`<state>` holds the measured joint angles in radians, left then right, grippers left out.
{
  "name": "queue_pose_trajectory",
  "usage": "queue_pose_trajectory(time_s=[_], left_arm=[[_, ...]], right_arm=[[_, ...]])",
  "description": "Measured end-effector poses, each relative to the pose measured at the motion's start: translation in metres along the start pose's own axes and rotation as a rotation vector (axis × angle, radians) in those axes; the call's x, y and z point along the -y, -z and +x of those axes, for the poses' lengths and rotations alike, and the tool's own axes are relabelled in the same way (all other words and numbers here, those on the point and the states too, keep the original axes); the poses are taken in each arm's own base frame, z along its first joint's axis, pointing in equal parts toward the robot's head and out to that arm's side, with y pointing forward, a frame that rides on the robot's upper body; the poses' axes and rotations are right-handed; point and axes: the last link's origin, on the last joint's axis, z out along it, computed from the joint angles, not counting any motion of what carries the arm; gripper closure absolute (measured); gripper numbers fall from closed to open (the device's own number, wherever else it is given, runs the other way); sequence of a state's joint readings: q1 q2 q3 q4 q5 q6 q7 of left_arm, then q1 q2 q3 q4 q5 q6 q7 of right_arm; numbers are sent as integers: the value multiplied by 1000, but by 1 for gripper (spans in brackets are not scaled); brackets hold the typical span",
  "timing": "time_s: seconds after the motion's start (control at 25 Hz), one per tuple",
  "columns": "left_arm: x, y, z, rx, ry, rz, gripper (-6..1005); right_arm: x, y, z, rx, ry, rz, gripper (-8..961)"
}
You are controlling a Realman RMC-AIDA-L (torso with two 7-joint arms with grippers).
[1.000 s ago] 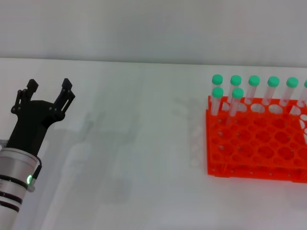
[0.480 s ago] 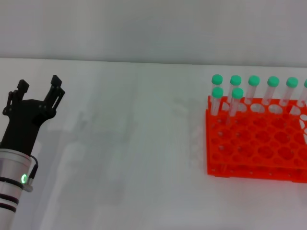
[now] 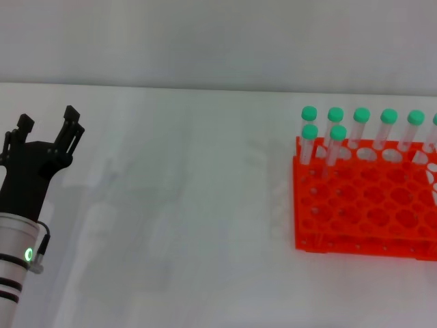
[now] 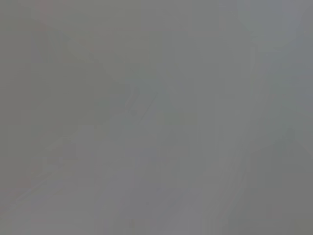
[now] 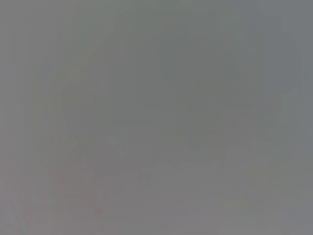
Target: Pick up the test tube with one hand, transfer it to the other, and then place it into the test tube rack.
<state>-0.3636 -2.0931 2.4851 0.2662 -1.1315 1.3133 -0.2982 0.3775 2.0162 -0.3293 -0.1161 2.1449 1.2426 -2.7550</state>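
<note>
The orange test tube rack (image 3: 369,205) stands on the white table at the right of the head view. Several green-capped test tubes (image 3: 336,140) stand upright in its back rows. My left gripper (image 3: 46,124) is at the far left, black, open and empty, far from the rack. No loose tube lies on the table. My right gripper is out of view. Both wrist views show only plain grey.
The white table (image 3: 191,225) stretches between my left gripper and the rack. A pale wall runs along the back. The rack's right end is cut off by the picture's edge.
My left gripper has moved to the left, away from the rack, staying open and empty. The rack and its tubes have not moved.
</note>
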Motion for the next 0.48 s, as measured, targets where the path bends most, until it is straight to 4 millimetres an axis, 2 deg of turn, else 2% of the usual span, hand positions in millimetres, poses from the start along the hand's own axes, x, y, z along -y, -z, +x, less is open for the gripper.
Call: queue_pose_trajectory(time_s=[0.48], left_arm=[[4, -3, 3, -12, 2, 22, 105]], right_arm=[[-1, -2, 0, 3, -13, 14, 79]])
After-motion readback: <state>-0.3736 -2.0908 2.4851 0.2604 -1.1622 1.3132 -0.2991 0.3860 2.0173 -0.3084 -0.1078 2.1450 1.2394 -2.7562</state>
